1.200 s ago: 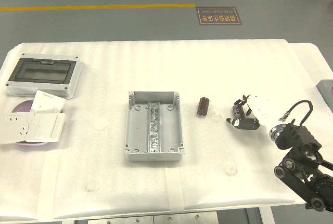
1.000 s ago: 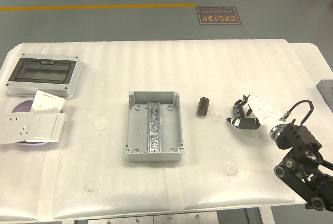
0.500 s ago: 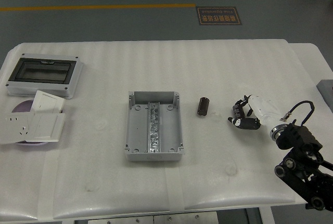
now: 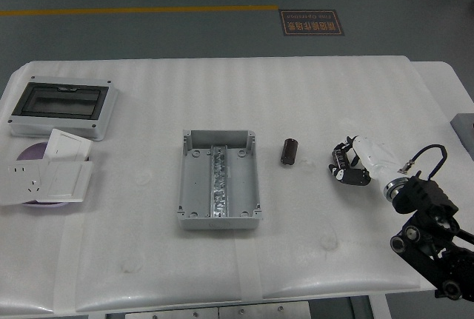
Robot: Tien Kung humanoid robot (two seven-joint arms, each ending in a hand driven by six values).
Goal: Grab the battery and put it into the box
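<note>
While my right arm reaches in from the lower right corner of the head view, my right hand [image 4: 351, 165] sits low over the white table [image 4: 244, 82], palm turned toward the middle, with its fingers [image 4: 341, 162] curled loosely inward and a dark cylinder between them. From this height I cannot quite tell whether the fingertips touch the padding or hang just above it.

The battery [image 4: 289, 152], another short dark cylinder, lies on the table to the left of my fingers, near them but clearly apart, with a strip of bare white padding between. It lies on its side with its long axis running roughly away from me.

Just beyond the battery, further left, the box [image 4: 219, 179] stands open near the table's centre: a grey rectangular shell with a metal strip running down the middle of its floor. The battery is outside it, beside the upper part of its right wall, so it lies between the box and my hand.

At the far left edge is a grey enclosure [image 4: 63, 106] with a dark window in its lid. In front of it, white wall sockets and switch plates [image 4: 49, 178] are piled on a purple disc [image 4: 29, 152].

My left arm does not appear in this view.
</note>
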